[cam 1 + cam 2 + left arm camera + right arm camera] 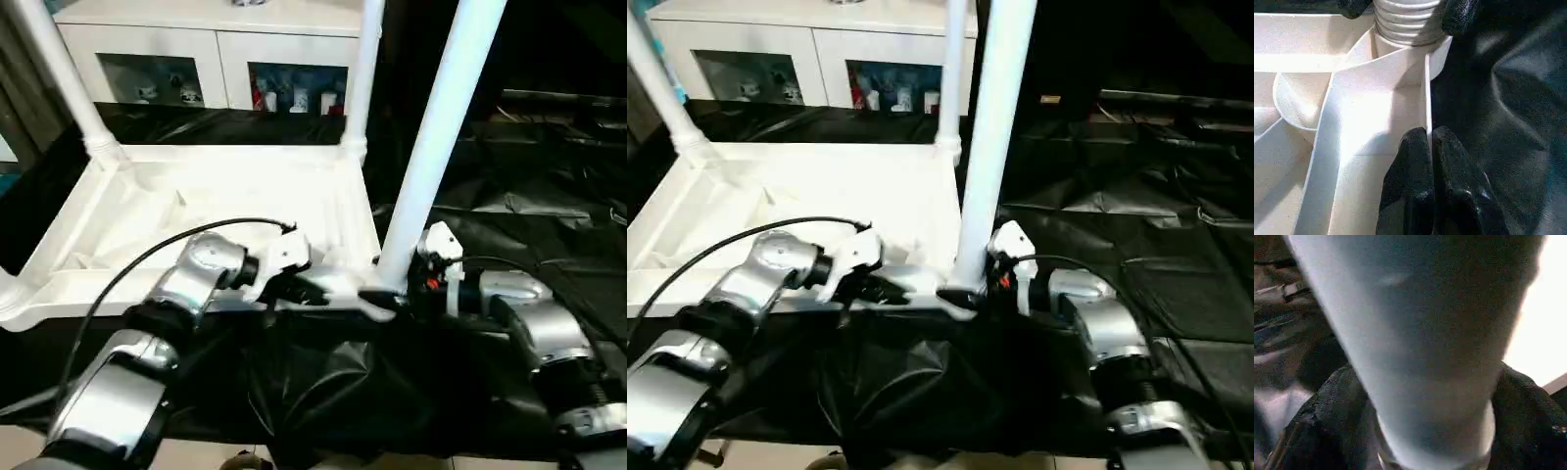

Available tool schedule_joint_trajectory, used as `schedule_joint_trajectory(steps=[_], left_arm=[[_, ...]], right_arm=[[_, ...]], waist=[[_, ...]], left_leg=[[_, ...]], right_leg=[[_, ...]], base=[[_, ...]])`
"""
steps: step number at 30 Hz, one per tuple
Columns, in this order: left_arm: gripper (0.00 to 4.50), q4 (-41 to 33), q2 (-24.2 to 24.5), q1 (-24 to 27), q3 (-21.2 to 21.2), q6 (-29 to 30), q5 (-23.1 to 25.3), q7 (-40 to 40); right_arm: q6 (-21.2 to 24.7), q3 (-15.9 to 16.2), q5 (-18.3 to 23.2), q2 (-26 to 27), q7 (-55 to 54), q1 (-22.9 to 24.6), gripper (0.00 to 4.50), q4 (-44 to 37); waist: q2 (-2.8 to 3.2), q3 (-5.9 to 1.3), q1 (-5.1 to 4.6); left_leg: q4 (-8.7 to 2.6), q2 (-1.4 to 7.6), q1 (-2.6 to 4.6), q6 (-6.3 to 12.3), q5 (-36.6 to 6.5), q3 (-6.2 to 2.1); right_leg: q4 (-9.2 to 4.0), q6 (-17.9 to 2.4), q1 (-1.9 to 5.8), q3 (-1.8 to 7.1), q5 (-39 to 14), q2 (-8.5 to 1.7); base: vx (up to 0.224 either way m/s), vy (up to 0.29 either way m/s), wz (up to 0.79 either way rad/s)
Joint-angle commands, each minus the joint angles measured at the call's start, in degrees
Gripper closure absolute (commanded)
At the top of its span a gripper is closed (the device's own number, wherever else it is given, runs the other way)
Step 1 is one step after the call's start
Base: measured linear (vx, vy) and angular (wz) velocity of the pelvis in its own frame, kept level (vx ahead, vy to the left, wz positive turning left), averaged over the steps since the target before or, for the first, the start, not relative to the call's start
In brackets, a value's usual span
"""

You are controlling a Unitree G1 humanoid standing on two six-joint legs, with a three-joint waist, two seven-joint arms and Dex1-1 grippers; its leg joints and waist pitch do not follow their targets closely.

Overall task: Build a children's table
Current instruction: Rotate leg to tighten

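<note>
No writing is showing anywhere. Nearest me, the left gripper (pixel 1431 147) is pinching its closed fingers on the rim wall of the upturned tabletop (pixel 196 211), which is lying ribs-up on black sheeting (pixel 529 225). At the tabletop's near corner, the right gripper (pixel 404 284) is standing wide around the base of an upright white leg (pixel 431 147). Two more legs are rising at the tabletop's far corners, before a white cabinet (pixel 216 49).

Tabletop (pixel 196 211): white plastic, upside down, ribbed underside up, spanning left and centre of the frame.
Near leg (pixel 431 147): white tapered tube, upright in lower-right corner socket.
Far legs (pixel 364 69): standing in upper corners, one at each.
</note>
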Motion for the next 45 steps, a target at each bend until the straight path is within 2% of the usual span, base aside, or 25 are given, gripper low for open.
schedule_joint_trajectory(steps=[1, 4, 9, 11, 13, 14, 15, 16, 18, 19, 20, 21, 24, 25, 26, 28, 30, 33, 34, 35, 36, 39, 40, 43, 45], left_arm=[[4.50, -2.10, -0.72, 0.04, -0.55, -0.12, -1.20, -1.79], [4.50, -2.21, -0.88, 0.04, -0.24, 0.09, -1.41, -1.57], [4.50, -2.14, -1.49, -0.02, 0.19, 0.41, -1.22, 0.52], [4.50, 0.34, -3.04, -1.60, 1.20, 1.25, 0.00, 7.39], [4.50, 1.61, -3.72, -2.46, 1.53, 2.01, 0.77, 10.73], [4.50, 1.97, -3.92, -2.70, 1.61, 2.26, 0.98, 11.65], [4.50, 4.21, -5.82, -4.33, 2.74, 3.87, 1.29, 17.41], [4.50, 4.75, -6.40, -4.76, 2.94, 4.34, 1.40, 18.88], [4.50, 6.61, -8.47, -6.27, 3.48, 5.88, 1.94, 24.44], [4.50, 7.48, -9.64, -7.02, 3.81, 6.92, 2.04, 27.22], [4.50, 9.01, -11.67, -8.26, 4.47, 8.23, 2.17, 32.52], [4.50, 9.65, -12.95, -8.78, 4.71, 8.77, 2.03, 34.28], [4.50, 10.75, -15.52, -9.62, 4.78, 8.68, 2.17, 36.85], [4.50, 10.98, -15.75, -9.73, 4.72, 8.46, 2.24, 36.86], [4.50, 11.24, -15.95, -9.84, 4.66, 8.23, 2.30, 36.82], [4.50, 11.35, -16.19, -9.84, 4.44, 7.42, 2.34, 36.01], [4.50, 11.24, -16.18, -9.76, 4.31, 7.11, 2.34, 35.52], [4.50, 10.88, -14.76, -8.97, 3.32, 4.57, 2.68, 32.70], [4.50, 10.54, -13.88, -8.53, 3.09, 3.58, 2.68, 30.77], [4.50, 9.70, -12.64, -7.80, 2.90, 2.28, 2.31, 27.32], [4.50, 9.68, -12.62, -7.79, 2.90, 2.26, 2.31, 27.26], [4.50, 7.34, -10.09, -6.07, 2.01, 0.61, 1.47, 19.76], [4.50, 5.43, -7.93, -4.63, 0.89, -0.72, 1.10, 13.95], [4.50, 3.96, -6.36, -3.63, 0.69, -0.60, 0.18, 9.76], [4.50, 2.46, -4.97, -2.74, 0.84, -0.43, -1.14, 5.87]], right_arm=[[0.69, 1.14, 0.78, 0.20, 0.49, 0.56, 1.10, -1.95], [1.59, 1.66, 1.14, 0.82, 0.76, 1.10, 1.44, -2.71], [1.98, 1.86, 0.77, 1.39, -0.14, 2.28, 1.76, -3.39], [0.96, -1.60, -0.13, 5.22, -10.25, 2.76, 1.78, -0.88], [0.19, -2.95, -0.87, 6.84, -15.06, 2.70, 1.80, 0.68], [0.13, -3.36, -1.00, 7.32, -16.43, 2.67, 1.80, 1.13], [-0.27, -5.78, -1.39, 10.25, -24.24, 2.41, 1.80, 3.45], [-0.25, -6.51, -1.41, 11.11, -26.56, 2.23, 1.80, 4.21], [-0.56, -8.65, -1.69, 13.99, -34.21, 1.49, 1.80, 6.87], [-0.95, -9.63, -1.79, 15.37, -37.98, 0.93, 1.81, 8.34], [-1.50, -11.24, -1.76, 17.73, -43.41, -0.07, 1.81, 10.61], [-1.85, -11.64, -2.04, 19.11, -46.03, -0.81, 1.81, 11.94], [-3.60, -10.19, -3.83, 21.59, -48.51, -2.39, 1.81, 14.24], [-4.06, -9.87, -4.20, 21.88, -48.49, -2.62, 1.81, 14.52], [-4.54, -9.60, -4.55, 22.16, -48.50, -2.85, 1.81, 14.82], [-5.99, -9.01, -4.50, 22.62, -46.47, -3.41, 1.81, 14.79], [-6.42, -8.66, -4.45, 22.66, -45.42, -3.55, 1.25, 14.60], [-6.49, -6.44, -4.61, 21.23, -39.33, -3.68, 1.05, 13.09], [-6.17, -5.48, -4.32, 20.04, -35.97, -3.37, 1.05, 11.87], [-6.04, -4.24, -4.07, 18.17, -31.76, -2.81, 1.05, 10.12], [-6.04, -4.22, -4.06, 18.13, -31.69, -2.80, 1.05, 10.08], [-5.50, -2.43, -3.36, 14.22, -24.59, -1.55, 1.05, 6.86], [-4.75, -1.54, -2.53, 11.08, -19.60, -0.59, 1.05, 4.25], [-3.94, -1.06, -1.83, 8.39, -15.11, 0.21, 1.05, 1.95], [-2.86, -0.98, -0.96, 6.04, -10.97, 0.79, 1.05, 0.02]], waist=[[-0.48, -3.63, -0.03], [-0.48, -3.77, -0.06], [-0.60, -3.73, 0.08], [-0.51, -3.61, 0.00], [-0.71, -3.46, -0.50], [-0.75, -3.43, -0.51], [-0.50, -3.35, -0.66], [-0.46, -3.26, -0.99], [-0.56, -3.31, -1.23], [-0.37, -3.37, -1.23], [-0.40, -3.40, -1.58], [-0.14, -3.38, -1.57], [-0.39, -3.53, -1.62], [-0.21, -3.54, -1.61], [-0.38, -3.57, -1.62], [-0.25, -3.57, -1.51], [-0.27, -3.49, -1.58], [-0.41, -3.49, -1.66], [-0.40, -3.48, -1.57], [-0.68, -3.50, -1.61], [-0.62, -3.46, -1.52], [-0.61, -3.56, -1.57], [-0.55, -3.59, -1.32], [-0.34, -3.76, -1.11], [-0.31, -3.77, -1.09]], left_leg=[[-4.26, 4.45, 1.66, 2.68, -11.05, -1.88], [-4.16, 4.36, 1.61, 2.89, -9.73, -1.87], [-4.09, 4.32, 1.53, 3.32, -9.39, -1.84], [-4.27, 4.46, 1.73, 2.66, -10.47, -1.88], [-4.54, 4.17, 1.92, 0.51, -13.11, -2.07], [-4.53, 4.13, 1.90, 0.33, -13.42, -2.10], [-4.66, 4.22, 1.98, -0.21, -14.11, -2.18], [-4.75, 4.13, 2.26, -1.03, -15.35, -2.13], [-4.90, 4.07, 2.20, -1.79, -15.95, -2.29], [-4.86, 4.07, 2.24, -1.95, -15.82, -2.36], [-4.88, 3.95, 2.19, -2.09, -15.62, -2.26], [-4.88, 3.97, 2.26, -2.21, -15.67, -2.30], [-4.75, 3.76, 1.80, -1.25, -13.69, -2.27], [-4.71, 3.72, 1.78, -0.90, -13.35, -2.25], [-4.59, 3.64, 1.77, -0.12, -12.80, -2.16], [-4.54, 3.68, 1.65, 1.00, -12.41, -2.16], [-4.64, 3.78, 1.73, 1.14, -13.03, -2.19], [-4.68, 3.74, 1.60, 1.38, -13.71, -2.23], [-4.68, 3.77, 1.62, 1.69, -13.66, -2.26], [-4.58, 3.71, 1.35, 2.24, -12.78, -2.30], [-4.52, 3.72, 1.34, 2.61, -12.60, -2.24], [-4.41, 3.82, 1.41, 3.12, -11.65, -2.16], [-4.37, 4.00, 1.23, 3.89, -10.28, -2.21], [-4.09, 4.25, 1.37, 4.81, -8.95, -1.92], [-4.05, 4.22, 1.39, 4.93, -8.63, -1.83]], right_leg=[[-3.77, -15.08, 2.00, 2.81, -6.31, -4.71], [-3.49, -15.21, 2.05, 2.75, -4.06, -4.59], [-3.54, -15.13, 2.04, 2.72, -4.10, -4.65], [-3.73, -14.86, 1.74, 2.80, -5.83, -4.66], [-4.36, -13.83, 1.69, 2.89, -10.94, -4.92], [-4.52, -13.47, 1.80, 2.92, -12.00, -4.98], [-4.68, -12.85, 1.63, 3.00, -13.54, -4.97], [-4.92, -12.53, 1.22, 3.08, -14.82, -4.84], [-5.04, -12.02, 1.33, 3.04, -15.69, -4.89], [-4.99, -11.89, 1.33, 3.05, -15.43, -4.91], [-4.95, -12.04, 1.29, 3.06, -14.10, -4.75], [-4.99, -12.11, 1.21, 3.09, -13.96, -4.79], [-4.84, -11.99, 1.73, 2.98, -11.09, -4.72], [-4.82, -11.95, 1.76, 2.96, -10.38, -4.68], [-4.77, -11.97, 1.87, 2.97, -8.99, -4.56], [-4.75, -12.10, 1.99, 2.95, -8.41, -4.69], [-4.81, -12.23, 1.93, 2.92, -9.04, -4.59], [-4.84, -12.10, 2.09, 2.90, -9.73, -4.57], [-4.92, -11.99, 2.12, 2.89, -9.77, -4.61], [-4.74, -11.97, 2.44, 2.83, -9.11, -4.64], [-4.82, -11.94, 2.41, 2.86, -8.94, -4.67], [-4.67, -12.31, 2.27, 2.91, -8.46, -4.69], [-4.40, -12.77, 2.55, 2.78, -6.70, -4.58], [-3.58, -14.90, 2.30, 2.66, -2.07, -4.28], [-3.47, -15.49, 2.20, 2.67, -1.28, -4.30]], base=[[0.000, 0.000, 0.00], [0.000, 0.000, 0.00], [0.000, 0.000, 0.00], [0.000, 0.000, 0.00], [0.000, 0.000, 0.00], [0.000, 0.000, 0.00], [0.000, 0.000, 0.00], [0.000, 0.000, 0.00], [0.000, 0.000, 0.00], [0.000, 0.000, 0.00], [0.000, 0.000, 0.00], [0.000, 0.000, 0.00], [0.000, 0.000, 0.00], [0.000, 0.000, 0.00], [0.000, 0.000, 0.00], [0.000, 0.000, 0.00], [0.000, 0.000, 0.00], [0.000, 0.000, 0.00], [0.000, 0.000, 0.00], [0.000, 0.000, 0.00], [0.000, 0.000, 0.00], [0.000, 0.000, 0.00], [0.000, 0.000, 0.00], [0.000, 0.000, 0.00], [0.000, 0.000, 0.00]])
